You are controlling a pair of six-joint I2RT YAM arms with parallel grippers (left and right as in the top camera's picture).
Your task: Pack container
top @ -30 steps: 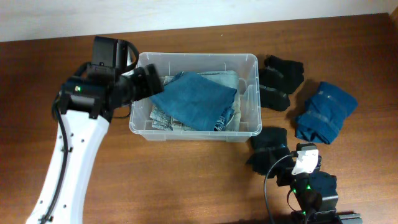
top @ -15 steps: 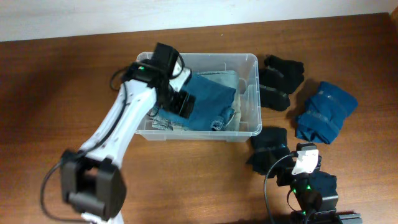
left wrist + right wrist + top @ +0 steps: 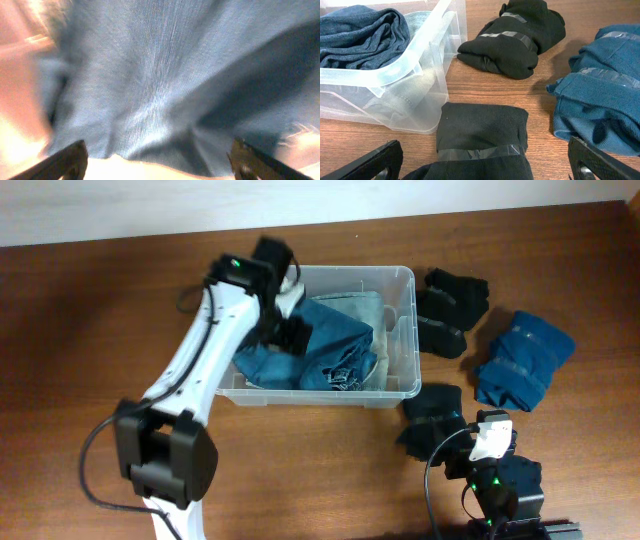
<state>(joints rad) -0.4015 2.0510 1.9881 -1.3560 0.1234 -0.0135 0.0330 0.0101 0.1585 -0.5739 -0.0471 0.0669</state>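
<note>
The clear plastic container (image 3: 404, 276) stands mid-table and holds folded denim, with a blue cloth (image 3: 335, 345) on top. My left gripper (image 3: 291, 335) is inside the container, low over the blue cloth (image 3: 165, 75), which fills the left wrist view. Its fingers (image 3: 160, 162) are wide apart and open. My right gripper (image 3: 445, 442) is open near the table's front edge, with its fingers (image 3: 485, 167) on either side of a black taped bundle (image 3: 482, 132). The container's corner (image 3: 427, 37) shows in the right wrist view.
One more black bundle lies right of the container. A folded blue garment (image 3: 522, 360) lies at the far right and also shows in the right wrist view (image 3: 600, 95). The black bundle (image 3: 432, 417) by my right gripper lies close to the container's front right corner.
My left arm lowered from above the container's left side into the container, over the blue cloth. The cloth has bunched and shifted left. The right arm has not moved.
</note>
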